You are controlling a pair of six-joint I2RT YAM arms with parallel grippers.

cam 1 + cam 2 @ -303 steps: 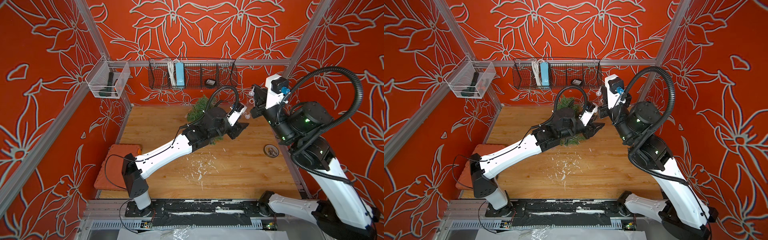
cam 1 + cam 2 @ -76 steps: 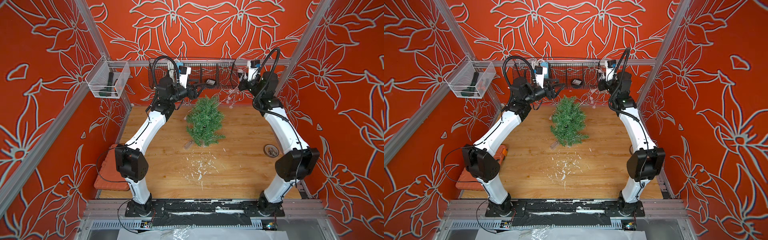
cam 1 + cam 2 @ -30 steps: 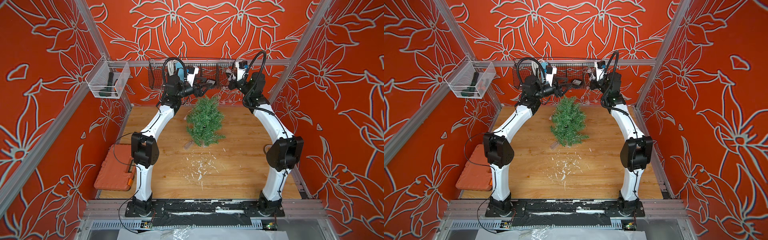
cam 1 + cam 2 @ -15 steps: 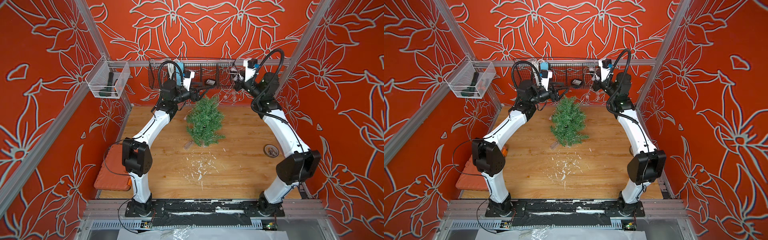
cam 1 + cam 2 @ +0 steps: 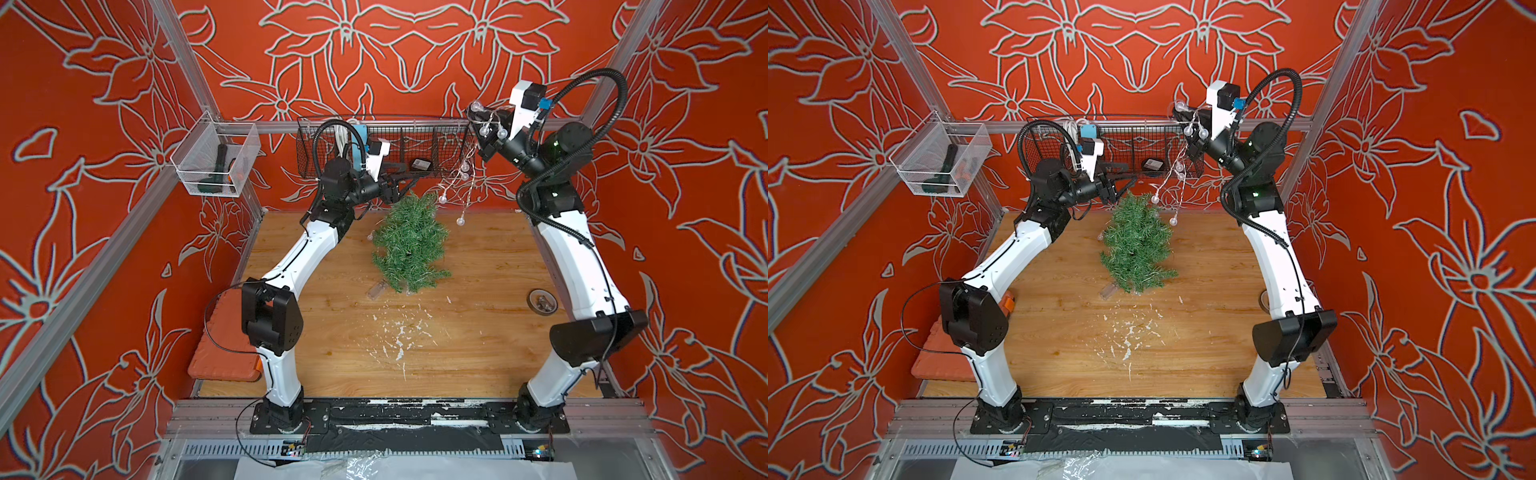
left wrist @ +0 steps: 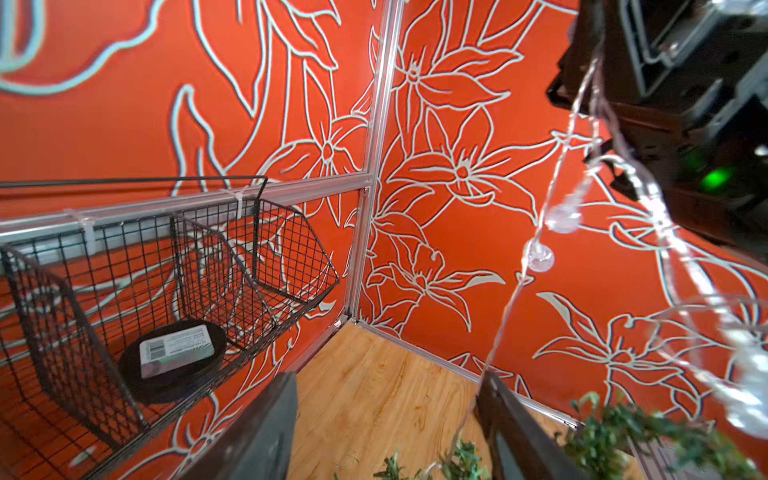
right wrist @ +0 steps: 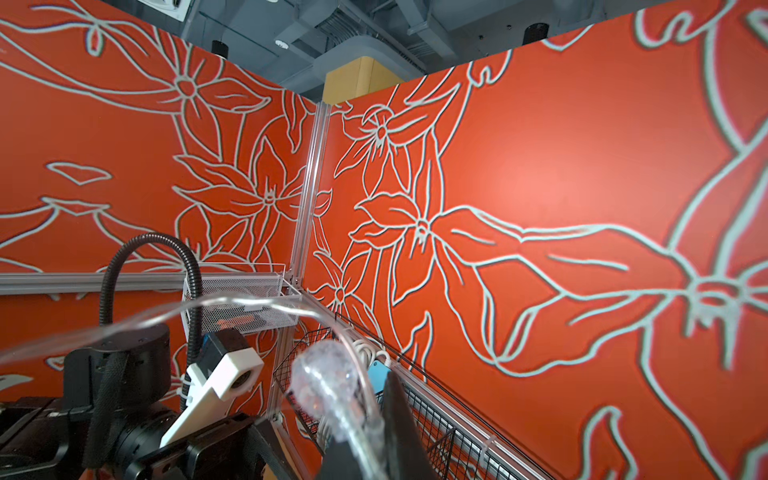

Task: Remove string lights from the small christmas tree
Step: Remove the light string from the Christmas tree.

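Note:
The small christmas tree stands upright on the wooden floor. My right gripper is raised at the back right, shut on the string lights. The strand hangs from it down to the tree's top. Its clear battery box lies by the tree's base. My left gripper is open just above the tree's top. The wire runs down close inside one of its fingers, untouched.
A black wire basket hangs on the back wall right behind both grippers. A clear bin is on the left wall. An orange pad lies front left, a small round roll by the right arm, and white flecks mid-floor.
My right gripper has risen a little with the strand, drawing it up from the tree. The left gripper stays open at the tree's top. The tree has not moved.

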